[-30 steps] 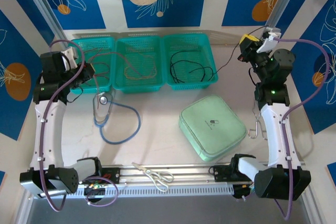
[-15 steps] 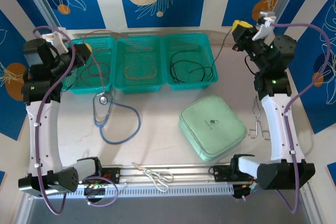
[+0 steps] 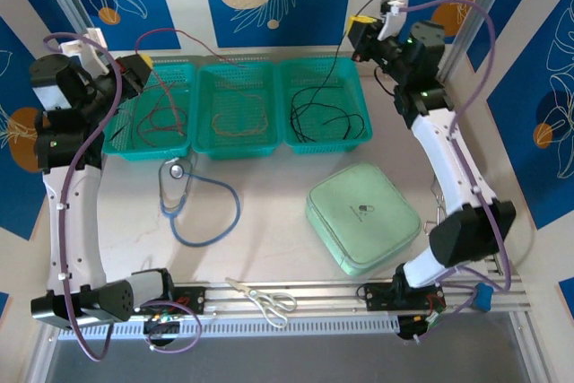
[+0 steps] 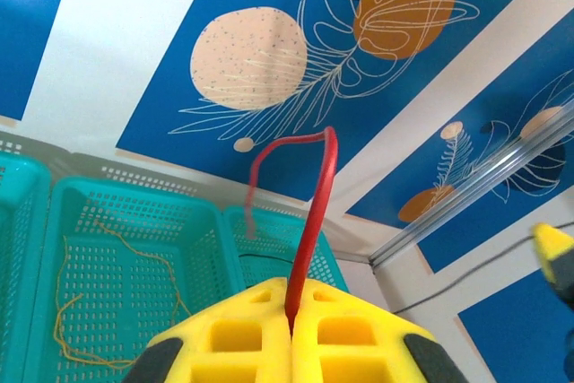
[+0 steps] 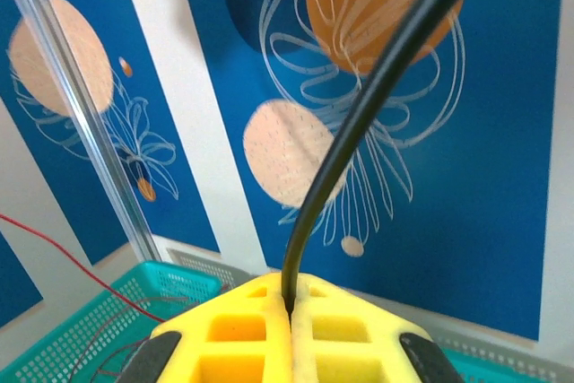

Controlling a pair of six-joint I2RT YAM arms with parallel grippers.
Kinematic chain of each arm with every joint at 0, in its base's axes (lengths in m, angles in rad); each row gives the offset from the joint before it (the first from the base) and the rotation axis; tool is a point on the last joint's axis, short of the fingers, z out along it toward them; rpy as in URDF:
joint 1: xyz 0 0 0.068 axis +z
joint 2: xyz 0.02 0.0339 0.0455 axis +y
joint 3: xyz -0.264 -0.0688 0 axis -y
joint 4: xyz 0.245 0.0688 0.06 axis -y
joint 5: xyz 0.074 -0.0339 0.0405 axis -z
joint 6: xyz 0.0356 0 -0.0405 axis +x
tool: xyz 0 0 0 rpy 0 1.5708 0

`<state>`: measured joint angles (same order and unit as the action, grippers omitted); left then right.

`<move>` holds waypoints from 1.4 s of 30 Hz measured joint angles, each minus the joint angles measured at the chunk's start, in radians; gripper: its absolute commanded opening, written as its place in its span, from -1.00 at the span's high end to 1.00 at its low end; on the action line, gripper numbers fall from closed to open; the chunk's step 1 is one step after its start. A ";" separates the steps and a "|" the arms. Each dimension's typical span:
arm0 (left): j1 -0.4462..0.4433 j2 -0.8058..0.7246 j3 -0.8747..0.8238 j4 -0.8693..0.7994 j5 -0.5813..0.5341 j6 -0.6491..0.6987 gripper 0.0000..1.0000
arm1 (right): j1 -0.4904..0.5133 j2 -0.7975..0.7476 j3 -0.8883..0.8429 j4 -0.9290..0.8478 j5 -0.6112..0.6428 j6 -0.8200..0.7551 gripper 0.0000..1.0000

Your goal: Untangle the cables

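Above the teal plastic mesh baskets [image 3: 238,152], thin red cable [image 4: 309,230] pinched tight in left gripper [image 4: 291,316], thin black cable [image 5: 356,132] pinched tight in right gripper [image 5: 289,311]. Seemingly lifting strands apart; next, lower each into own basket, release.

The red cable [image 3: 161,117] lies loosely looped in the 10 o'clock basket [image 3: 152,150], one end raised and arching. The tan-yellow cable [image 3: 235,119] forms a flat loop in the 12 o'clock basket [image 3: 238,148]. The black cable [image 3: 325,120] sprawls in the 1 o'clock basket [image 3: 327,141], one end raised.
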<state>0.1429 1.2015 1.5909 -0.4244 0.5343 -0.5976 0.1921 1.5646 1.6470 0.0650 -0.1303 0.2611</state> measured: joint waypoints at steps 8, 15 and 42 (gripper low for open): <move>0.000 0.000 0.001 0.008 0.000 0.000 1.00 | 0.041 0.208 0.099 -0.186 0.066 -0.044 1.00; 0.000 0.000 0.002 0.021 0.000 0.001 1.00 | 0.042 0.537 0.426 -0.545 0.067 -0.044 1.00; 0.000 0.001 -0.002 -0.037 -0.055 0.053 1.00 | 0.056 0.965 0.877 -1.180 0.081 -0.044 -0.31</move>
<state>0.1432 1.2022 1.5887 -0.4610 0.4793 -0.5449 0.2485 2.5298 2.5244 -1.1152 -0.0494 0.2173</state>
